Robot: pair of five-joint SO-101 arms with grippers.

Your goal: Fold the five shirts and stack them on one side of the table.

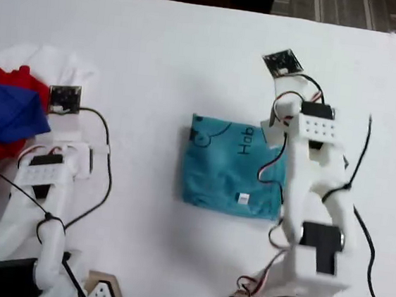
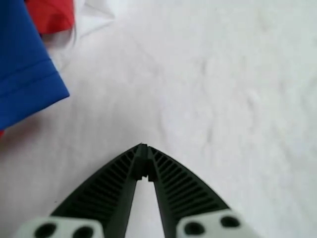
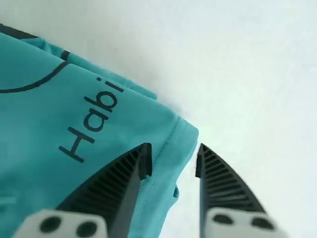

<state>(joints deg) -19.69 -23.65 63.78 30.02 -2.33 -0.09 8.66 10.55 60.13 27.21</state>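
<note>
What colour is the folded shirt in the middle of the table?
The shirt is teal with dark print, clearest in the right wrist view.

- Noted white desk [image 1: 165, 53], surface faintly wrinkled.
- Found folded teal shirt [image 1: 224, 172] lying flat, right of centre.
- Found loose heap of shirts [image 1: 6, 118], red, blue and white, overlapping at left edge.

- The blue shirt [image 1: 6, 118] and red shirt [image 1: 7, 77] were cut off by the high view's left edge.
- The right arm [image 1: 318, 189] hid one edge of the teal shirt [image 1: 224, 172].
- Its white tag [image 1: 244, 198] was too small to read.
</note>
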